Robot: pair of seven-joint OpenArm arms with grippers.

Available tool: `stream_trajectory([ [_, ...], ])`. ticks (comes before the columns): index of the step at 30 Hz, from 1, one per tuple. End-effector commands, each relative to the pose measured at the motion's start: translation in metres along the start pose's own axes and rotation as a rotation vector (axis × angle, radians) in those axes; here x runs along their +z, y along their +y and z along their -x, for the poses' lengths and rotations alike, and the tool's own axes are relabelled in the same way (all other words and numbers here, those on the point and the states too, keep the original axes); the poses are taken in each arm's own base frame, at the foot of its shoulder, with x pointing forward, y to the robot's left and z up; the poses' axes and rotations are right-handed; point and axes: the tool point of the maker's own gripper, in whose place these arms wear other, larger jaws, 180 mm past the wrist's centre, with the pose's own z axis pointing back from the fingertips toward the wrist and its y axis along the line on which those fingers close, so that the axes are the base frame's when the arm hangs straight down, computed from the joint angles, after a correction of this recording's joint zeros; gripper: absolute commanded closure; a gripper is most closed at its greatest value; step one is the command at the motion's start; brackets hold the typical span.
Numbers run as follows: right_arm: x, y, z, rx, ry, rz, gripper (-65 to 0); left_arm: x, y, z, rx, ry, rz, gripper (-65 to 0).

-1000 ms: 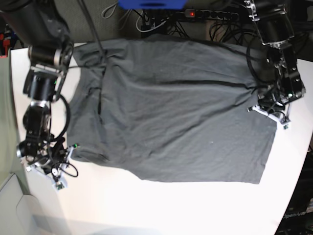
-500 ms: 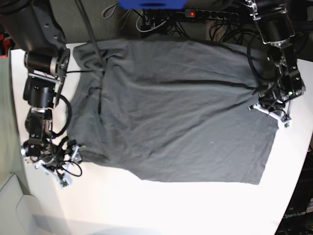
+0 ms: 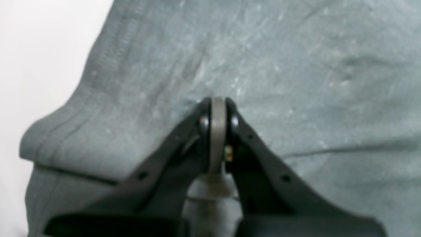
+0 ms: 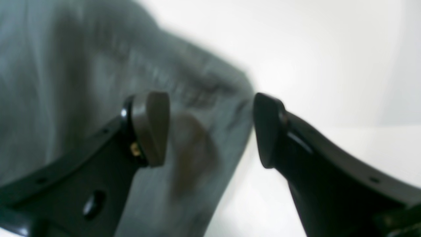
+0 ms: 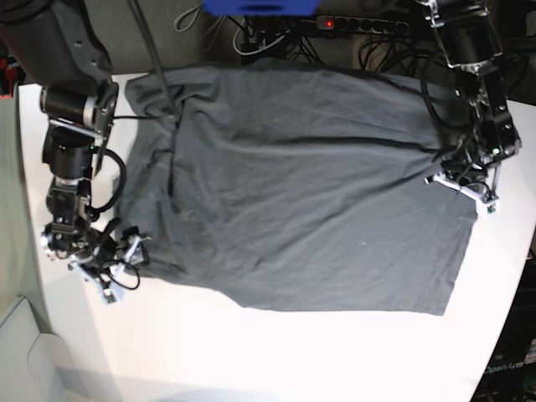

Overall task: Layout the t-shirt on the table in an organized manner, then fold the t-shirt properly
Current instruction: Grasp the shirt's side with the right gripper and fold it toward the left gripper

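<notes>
One t-shirt [image 5: 293, 201] lies spread across my white desk [image 5: 276, 352], dark grey and wrinkled, and I can read no label or writing on the cloth. Faint lettering at the base view's lower right corner is too small to read. My left end effector [image 3: 215, 110] has its jaws pressed together over the shirt near a hemmed edge; whether cloth is pinched between them I cannot tell. My right end effector [image 4: 210, 128] stands with jaws apart, straddling the shirt's edge by a sleeve.
</notes>
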Motion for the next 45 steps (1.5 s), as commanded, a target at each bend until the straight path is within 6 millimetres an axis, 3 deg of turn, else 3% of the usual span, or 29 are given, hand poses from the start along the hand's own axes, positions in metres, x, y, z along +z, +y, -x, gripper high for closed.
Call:
stream_trajectory([
  [1, 0.01, -0.019, -0.029, -0.007, -0.079, 0.036, -40.6, 0.001, 0.011, 0.024, -0.005, 0.094, -0.034, 0.0],
  [4, 0.016, -0.033, -0.029, -0.046, -0.099, 0.061, -40.6, 0.002, 0.014, 0.031, -0.008, 0.109, -0.041, 0.0],
  [9, 0.017, -0.035, -0.029, -0.052, -0.101, 0.065, -40.6, 0.003, 0.018, 0.032, -0.012, 0.111, -0.047, 0.0],
  [13, 0.014, -0.029, -0.025, -0.053, -0.094, 0.055, -40.6, 0.004, 0.022, 0.029, -0.017, 0.106, -0.055, 0.0],
  [22, 0.0, 0.005, -0.008, -0.072, -0.07, -0.004, -40.0, 0.003, 0.021, 0.029, -0.014, 0.107, -0.053, 0.0],
  [25, -0.001, 0.008, -0.004, -0.075, -0.068, -0.008, -34.2, 0.003, 0.02, 0.03, -0.014, 0.109, -0.053, 0.0],
  [30, -0.002, 0.014, -0.017, -0.079, -0.148, -0.018, -8.4, 0.003, 0.02, 0.03, -0.014, 0.109, -0.053, 0.0],
  [32, -0.001, 0.012, -0.02, -0.078, -0.157, -0.013, -0.8, 0.003, 0.02, 0.031, -0.015, 0.109, -0.052, 0.0],
  [36, 0.011, 0.002, -0.035, -0.039, -0.193, 0.029, 0.0, 0.003, 0.02, 0.031, -0.016, 0.11, -0.051, 0.0],
  [39, 0.025, 0.0, -0.021, 0.02, -0.137, 0.075, 0.0, 0.003, 0.019, 0.03, -0.016, 0.108, -0.051, 0.0],
  [43, 0.045, 0.026, -0.001, 0.184, -0.029, 0.105, 0.0, 0.003, 0.019, 0.029, -0.015, 0.106, -0.051, 0.0],
  [45, 0.056, 0.056, 0.009, 0.294, -0.012, 0.085, 0.0, 0.003, 0.019, 0.028, -0.015, 0.104, -0.049, 0.0],
])
